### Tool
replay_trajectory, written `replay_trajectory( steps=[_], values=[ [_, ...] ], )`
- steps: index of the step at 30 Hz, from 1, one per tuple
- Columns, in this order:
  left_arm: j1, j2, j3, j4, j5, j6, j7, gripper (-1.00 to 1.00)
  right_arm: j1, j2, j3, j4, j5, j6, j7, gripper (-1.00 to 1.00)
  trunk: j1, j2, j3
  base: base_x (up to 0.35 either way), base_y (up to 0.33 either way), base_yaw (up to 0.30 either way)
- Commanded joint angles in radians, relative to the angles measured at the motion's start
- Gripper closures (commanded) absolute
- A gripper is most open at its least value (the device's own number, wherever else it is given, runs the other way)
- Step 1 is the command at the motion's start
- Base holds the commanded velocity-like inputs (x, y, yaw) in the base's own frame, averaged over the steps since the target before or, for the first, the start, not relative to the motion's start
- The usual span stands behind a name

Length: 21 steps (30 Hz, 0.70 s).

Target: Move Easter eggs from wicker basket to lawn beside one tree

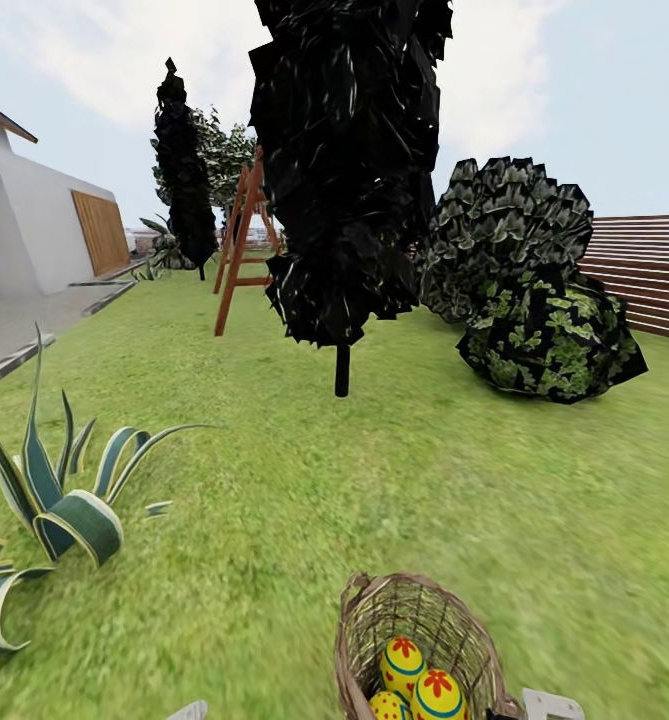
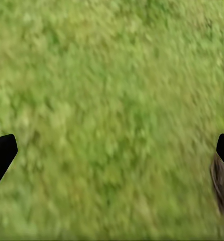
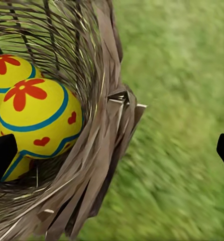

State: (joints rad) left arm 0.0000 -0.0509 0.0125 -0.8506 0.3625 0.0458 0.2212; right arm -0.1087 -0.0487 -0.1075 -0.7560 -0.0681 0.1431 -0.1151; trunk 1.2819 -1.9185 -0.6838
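Both pairs of fingers are standing wide apart and holding nothing: the left gripper (image 2: 112, 155) is hanging over bare lawn (image 2: 107, 90) with the wicker basket (image 2: 223, 186) just outside one finger (image 2: 1, 153), while the right gripper (image 3: 112, 153) is spreading over the basket's right wall (image 3: 99, 150), so that wall is sitting between its fingers (image 3: 2, 153). The three Easter eggs (image 1: 421, 685) are all lying in the basket, the largest egg (image 3: 39, 120) just inside one right fingertip, so I judge the first pick is only beginning. Next, the right gripper needs shifting inward over that egg, clear of the rim, before closing.
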Motion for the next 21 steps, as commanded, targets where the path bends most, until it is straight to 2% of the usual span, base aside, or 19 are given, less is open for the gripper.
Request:
replay_trajectory(
  steps=[1, 4, 14, 21],
  values=[
    [0.0, -0.002, 0.0, -0.002, 0.006, 0.005, 0.004, -1.0, 0.0, 0.0, 0.002, -0.002, -0.007, 0.005, -0.004, -1.0, 0.0, 0.0, -0.001, 0.005, -0.021, 0.0],
    [0.0, -0.002, -0.001, -0.002, 0.006, 0.005, 0.008, -1.0, 0.0, 0.0, 0.002, -0.001, -0.007, 0.005, -0.004, -1.0, 0.0, 0.0, -0.001, 0.003, -0.01, 0.0],
    [0.0, -0.003, 0.0, -0.002, 0.006, 0.006, 0.015, -1.0, 0.0, 0.003, 0.005, 0.033, -0.007, -0.002, -0.003, -1.0, 0.038, -0.07, -0.032, 0.0, -0.001, 0.0],
    [0.0, -0.003, 0.002, -0.003, 0.007, 0.006, 0.013, -1.0, 0.0, 0.005, 0.009, 0.046, -0.007, -0.008, -0.003, -1.0, 0.038, -0.07, -0.032, 0.0, 0.0, 0.0]
  ],
)
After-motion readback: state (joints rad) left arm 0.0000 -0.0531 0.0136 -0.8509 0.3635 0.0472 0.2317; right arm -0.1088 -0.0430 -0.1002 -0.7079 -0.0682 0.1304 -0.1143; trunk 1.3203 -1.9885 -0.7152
